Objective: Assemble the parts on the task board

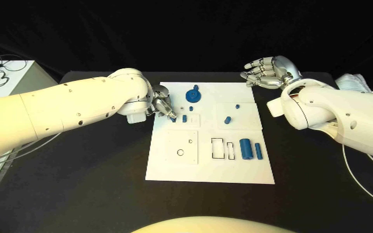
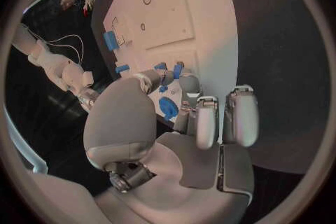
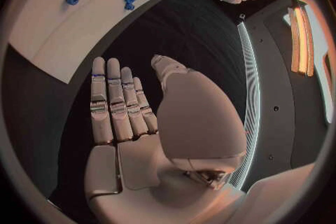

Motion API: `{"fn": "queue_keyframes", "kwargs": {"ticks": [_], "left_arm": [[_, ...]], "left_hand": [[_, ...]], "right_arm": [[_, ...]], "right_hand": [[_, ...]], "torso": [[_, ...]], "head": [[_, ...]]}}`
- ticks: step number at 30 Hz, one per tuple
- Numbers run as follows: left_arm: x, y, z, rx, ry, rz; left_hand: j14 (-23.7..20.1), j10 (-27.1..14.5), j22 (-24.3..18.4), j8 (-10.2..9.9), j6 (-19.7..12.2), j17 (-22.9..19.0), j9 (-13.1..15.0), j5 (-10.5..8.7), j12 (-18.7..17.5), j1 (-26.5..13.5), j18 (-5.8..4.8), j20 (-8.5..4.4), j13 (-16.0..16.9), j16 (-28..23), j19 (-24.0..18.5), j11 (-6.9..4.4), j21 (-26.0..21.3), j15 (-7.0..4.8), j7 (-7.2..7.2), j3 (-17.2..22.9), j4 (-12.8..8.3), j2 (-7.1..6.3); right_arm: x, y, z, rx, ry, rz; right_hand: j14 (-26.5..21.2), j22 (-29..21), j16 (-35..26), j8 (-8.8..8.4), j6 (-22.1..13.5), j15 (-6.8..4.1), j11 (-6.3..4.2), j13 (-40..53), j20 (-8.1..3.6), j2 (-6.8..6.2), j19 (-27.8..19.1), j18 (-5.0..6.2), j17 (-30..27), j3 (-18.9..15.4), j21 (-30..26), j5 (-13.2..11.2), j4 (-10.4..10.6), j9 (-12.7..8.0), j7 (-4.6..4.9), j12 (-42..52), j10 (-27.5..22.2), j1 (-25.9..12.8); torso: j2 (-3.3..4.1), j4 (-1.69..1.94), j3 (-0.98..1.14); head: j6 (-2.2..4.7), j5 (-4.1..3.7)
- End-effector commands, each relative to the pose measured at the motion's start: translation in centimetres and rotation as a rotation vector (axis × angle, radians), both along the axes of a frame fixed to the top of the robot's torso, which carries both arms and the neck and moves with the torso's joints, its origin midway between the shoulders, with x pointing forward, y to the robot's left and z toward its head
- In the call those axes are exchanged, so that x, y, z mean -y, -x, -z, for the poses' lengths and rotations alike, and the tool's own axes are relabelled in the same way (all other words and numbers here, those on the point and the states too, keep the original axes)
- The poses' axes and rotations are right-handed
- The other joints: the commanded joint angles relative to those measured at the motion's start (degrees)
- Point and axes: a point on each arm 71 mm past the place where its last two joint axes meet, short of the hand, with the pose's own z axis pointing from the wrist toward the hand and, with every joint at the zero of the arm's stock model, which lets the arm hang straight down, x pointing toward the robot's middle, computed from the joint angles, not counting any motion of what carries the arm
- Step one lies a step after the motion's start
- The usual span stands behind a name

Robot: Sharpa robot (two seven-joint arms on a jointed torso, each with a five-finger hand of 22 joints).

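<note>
Nearest to me on the black bench (image 1: 93,190), the white task board (image 1: 233,171) lay flat between my two arms. On its near right part two blue parts rested side by side: a thick cylinder (image 1: 246,148) and, just beside it, a thin cylinder (image 1: 258,150), both next to two outlined rectangular slots (image 1: 223,149). To their left sat a square outline with a small round hole (image 1: 180,152) in it.

Farther along the board, a short blue peg (image 1: 228,119) lay toward the right edge, and another blue peg (image 1: 184,118) stood near the left edge. My left robot hand (image 1: 163,105) was down at that left edge, its fingers curled in close over the board beside that peg; from the wrist view its fingertips (image 2: 189,85) sat right by small blue pieces, but I could not tell whether they pinched anything. Just beyond it the blue gear-like part (image 1: 193,94) lay on the far part of the board, with a tiny blue piece (image 1: 191,108) near it.

Farthest out, my right robot hand (image 1: 268,72) hung over the bench beyond the board's far right corner, holding nothing, its fingers (image 3: 115,101) stretched out side by side.
</note>
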Motion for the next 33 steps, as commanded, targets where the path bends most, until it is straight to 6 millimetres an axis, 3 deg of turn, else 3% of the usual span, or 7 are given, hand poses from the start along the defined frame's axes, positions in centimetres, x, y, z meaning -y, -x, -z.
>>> {"fn": "queue_keyframes", "kwargs": {"ticks": [1,33], "left_arm": [[0.14,0.14,0.08,-0.010,-0.007,0.014],[0.28,0.10,0.18,-0.021,-0.014,0.021]], "left_hand": [[6.06,0.22,1.25,0.12,0.37,15.10,0.08,0.27,0.20,-0.07,-0.72,-0.26,0.05,0.20,0.25,-0.38,0.26,-0.53,-0.03,12.20,-12.45,0.38],[6.06,0.29,1.24,0.07,0.47,15.10,0.07,0.26,0.22,-0.16,-0.72,-0.29,0.10,0.20,0.22,-0.39,0.26,-0.55,-0.04,12.28,-12.58,0.38]], "right_arm": [[-0.10,0.03,-0.02,0.004,0.002,-0.016],[-0.20,-0.01,0.00,0.003,0.002,-0.019]], "right_hand": [[0.00,-0.06,-0.25,0.29,-0.25,0.03,0.23,-0.06,0.19,0.39,0.11,0.32,-0.08,0.09,0.08,0.14,-0.06,-0.06,2.60,0.20,-0.02,-0.14],[0.00,-0.06,-0.25,0.29,-0.25,0.03,0.23,-0.06,0.19,0.39,0.11,0.32,-0.08,0.09,0.08,0.14,-0.06,-0.06,2.60,0.20,-0.02,-0.14]], "torso": [[-0.06,0.08,0.02],[-0.02,-0.02,0.03]], "head": [[-0.12,-0.02],[-0.20,0.15]]}}
